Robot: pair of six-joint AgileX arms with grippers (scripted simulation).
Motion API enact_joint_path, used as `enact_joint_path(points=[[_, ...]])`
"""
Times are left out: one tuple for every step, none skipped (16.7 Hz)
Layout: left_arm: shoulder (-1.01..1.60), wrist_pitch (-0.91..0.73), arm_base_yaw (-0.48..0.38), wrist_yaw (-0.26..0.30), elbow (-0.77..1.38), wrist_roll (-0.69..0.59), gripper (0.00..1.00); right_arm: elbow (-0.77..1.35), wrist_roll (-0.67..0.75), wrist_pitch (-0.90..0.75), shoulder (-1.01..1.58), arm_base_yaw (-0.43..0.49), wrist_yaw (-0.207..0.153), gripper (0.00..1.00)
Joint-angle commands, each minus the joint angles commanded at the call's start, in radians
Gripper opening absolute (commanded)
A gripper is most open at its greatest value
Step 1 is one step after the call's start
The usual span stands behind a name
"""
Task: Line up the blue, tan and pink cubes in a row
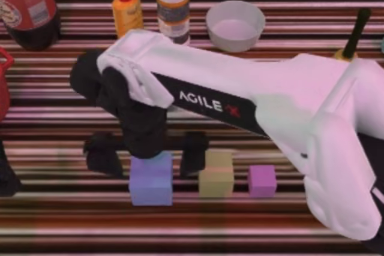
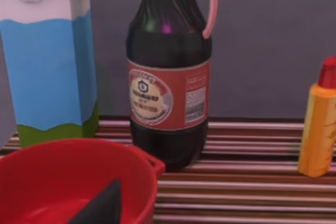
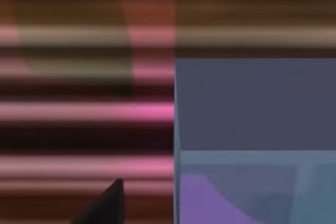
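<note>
The blue cube, the tan cube and the small pink cube stand side by side near the table's front, blue leftmost. My right gripper hangs just behind and over the blue cube, open wide, with its black fingers spread to either side and holding nothing. In the right wrist view the blue cube fills one side and a single dark fingertip shows beside it. My left gripper is parked at the table's left edge. One of its fingertips shows over a red pot.
Along the back stand a dark sauce bottle, a yellow bottle with a red cap, a white bottle with a green cap and a white bowl. A milk carton stands beside the sauce bottle.
</note>
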Motion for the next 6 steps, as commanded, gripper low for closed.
enact_joint_path(points=[[0.000, 0.000, 0.000, 0.000, 0.000, 0.000, 1.00, 0.042, 0.001, -0.044, 0.000, 0.001, 0.000, 1.00], [0.000, 0.000, 0.000, 0.000, 0.000, 0.000, 1.00, 0.086, 0.000, -0.093, -0.002, 0.003, 0.000, 1.00], [0.000, 0.000, 0.000, 0.000, 0.000, 0.000, 1.00, 0.126, -0.001, -0.134, -0.004, 0.005, 0.000, 1.00], [0.000, 0.000, 0.000, 0.000, 0.000, 0.000, 1.00, 0.156, -0.002, -0.164, -0.007, 0.007, 0.001, 1.00], [0.000, 0.000, 0.000, 0.000, 0.000, 0.000, 1.00, 0.176, -0.003, -0.184, -0.009, 0.008, 0.001, 1.00], [0.000, 0.000, 0.000, 0.000, 0.000, 0.000, 1.00, 0.185, -0.004, -0.194, -0.011, 0.008, 0.001, 1.00]])
